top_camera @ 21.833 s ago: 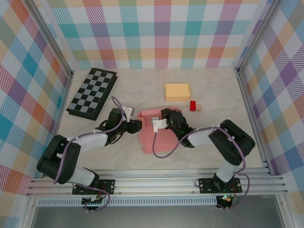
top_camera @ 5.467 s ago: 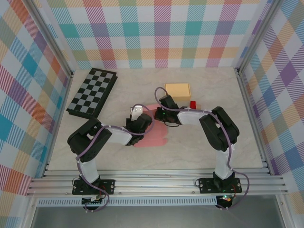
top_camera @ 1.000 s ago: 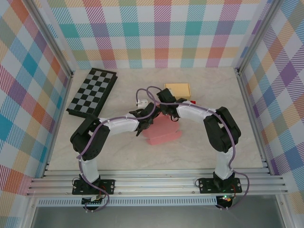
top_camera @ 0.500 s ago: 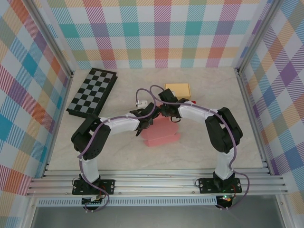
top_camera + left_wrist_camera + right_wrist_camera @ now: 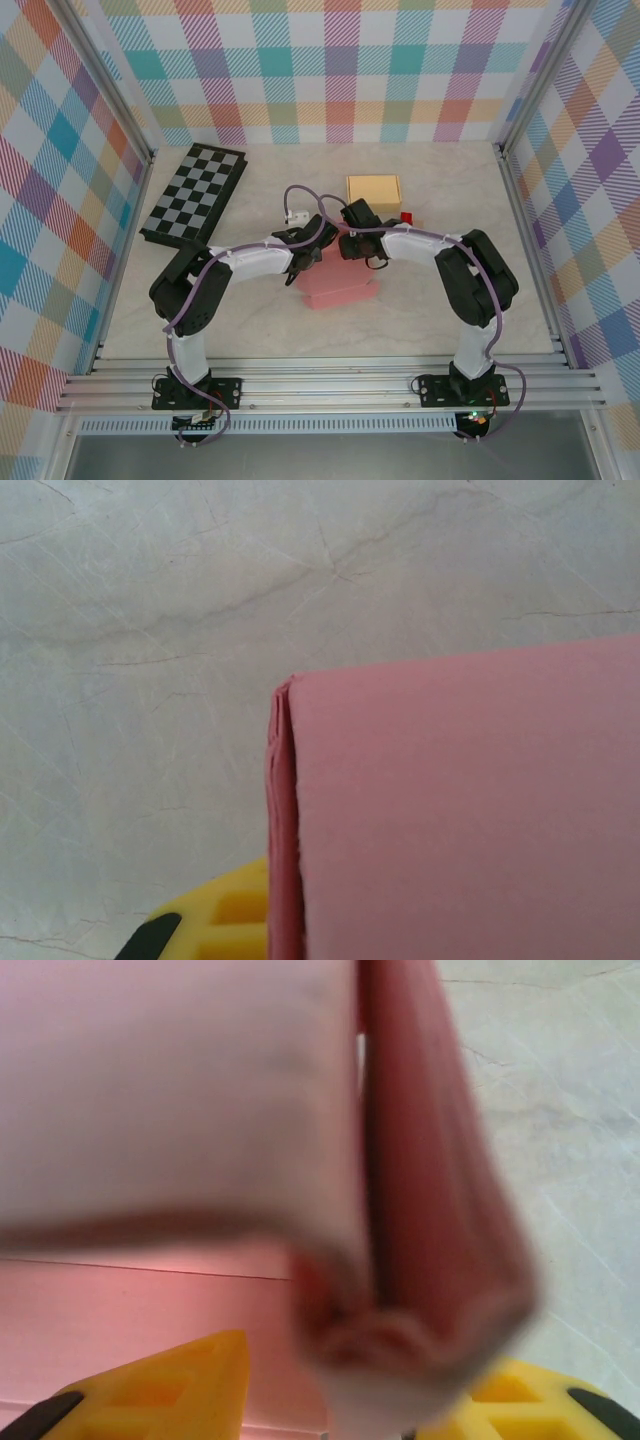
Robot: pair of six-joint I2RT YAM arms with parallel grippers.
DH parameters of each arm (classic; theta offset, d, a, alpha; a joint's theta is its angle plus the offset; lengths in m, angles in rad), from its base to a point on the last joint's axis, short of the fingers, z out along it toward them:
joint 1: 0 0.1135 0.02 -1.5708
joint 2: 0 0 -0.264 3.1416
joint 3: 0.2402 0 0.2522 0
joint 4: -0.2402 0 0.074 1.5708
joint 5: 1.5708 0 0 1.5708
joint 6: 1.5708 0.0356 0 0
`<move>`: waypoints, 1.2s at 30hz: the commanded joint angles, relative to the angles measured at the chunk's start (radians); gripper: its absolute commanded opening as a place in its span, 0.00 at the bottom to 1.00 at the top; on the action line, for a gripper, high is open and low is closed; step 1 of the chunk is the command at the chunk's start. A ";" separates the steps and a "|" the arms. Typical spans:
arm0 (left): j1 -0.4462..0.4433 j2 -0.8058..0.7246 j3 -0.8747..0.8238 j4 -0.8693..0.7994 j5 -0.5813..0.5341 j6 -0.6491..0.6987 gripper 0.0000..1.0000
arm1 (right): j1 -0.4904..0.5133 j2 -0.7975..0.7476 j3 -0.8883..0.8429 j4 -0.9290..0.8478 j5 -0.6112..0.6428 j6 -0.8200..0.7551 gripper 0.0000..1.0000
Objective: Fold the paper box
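A pink paper box (image 5: 338, 285), partly folded, sits in the middle of the pale marbled worktop (image 5: 240, 315), between my two arms. My left gripper (image 5: 308, 262) has its jaws clenched on a thin doubled wall at the box's corner. My right gripper (image 5: 348, 246) straddles a folded flap; I cannot tell whether those jaws grip it. I judge the paper light, floppy and easily creased, so it is best pinched near the folds.

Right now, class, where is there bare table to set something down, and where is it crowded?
Free: the near table strip between pink paper box and front rail; the right side past the red block. Crowded: the middle, where left gripper and right gripper meet at the box, tan box behind.
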 commanded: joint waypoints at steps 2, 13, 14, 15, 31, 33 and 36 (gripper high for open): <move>0.020 0.023 -0.004 -0.084 0.032 -0.007 0.05 | -0.004 -0.013 -0.020 0.067 0.074 -0.012 0.43; 0.021 0.028 -0.004 -0.082 0.039 -0.012 0.05 | -0.004 0.031 0.011 0.068 0.238 -0.008 0.39; 0.023 0.029 -0.004 -0.084 0.039 -0.013 0.05 | -0.004 0.037 0.018 0.052 0.262 -0.006 0.35; 0.021 0.029 -0.003 -0.084 0.040 -0.014 0.05 | -0.004 0.043 0.024 0.034 0.286 -0.001 0.32; 0.024 0.077 0.026 -0.103 0.040 -0.034 0.05 | 0.099 0.015 0.052 -0.102 0.451 0.172 0.12; 0.024 0.077 0.024 -0.103 0.039 -0.034 0.05 | 0.099 -0.023 0.017 -0.037 0.357 0.197 0.12; 0.025 0.074 0.021 -0.105 0.036 -0.034 0.05 | 0.097 -0.075 -0.022 0.044 0.230 0.232 0.15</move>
